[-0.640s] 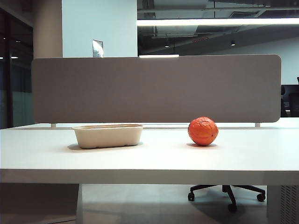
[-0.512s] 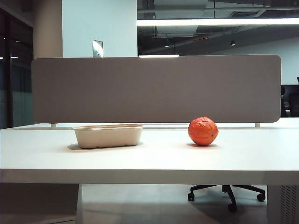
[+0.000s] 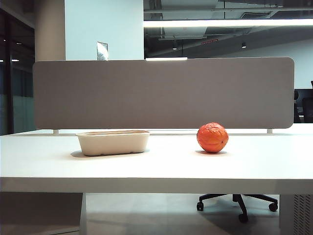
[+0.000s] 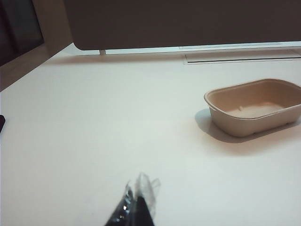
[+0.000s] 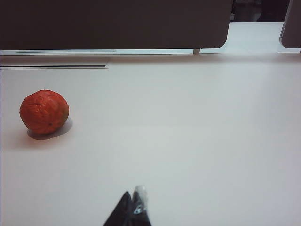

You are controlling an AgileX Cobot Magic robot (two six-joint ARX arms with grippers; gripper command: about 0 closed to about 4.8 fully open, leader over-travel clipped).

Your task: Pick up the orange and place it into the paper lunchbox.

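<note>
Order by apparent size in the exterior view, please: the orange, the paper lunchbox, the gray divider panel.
1. gray divider panel, by far the largest
2. paper lunchbox
3. orange, taller than the lunchbox but much narrower

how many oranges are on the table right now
1. The orange sits on the white table, right of the paper lunchbox and apart from it. The lunchbox interior looks empty in the left wrist view.
</note>
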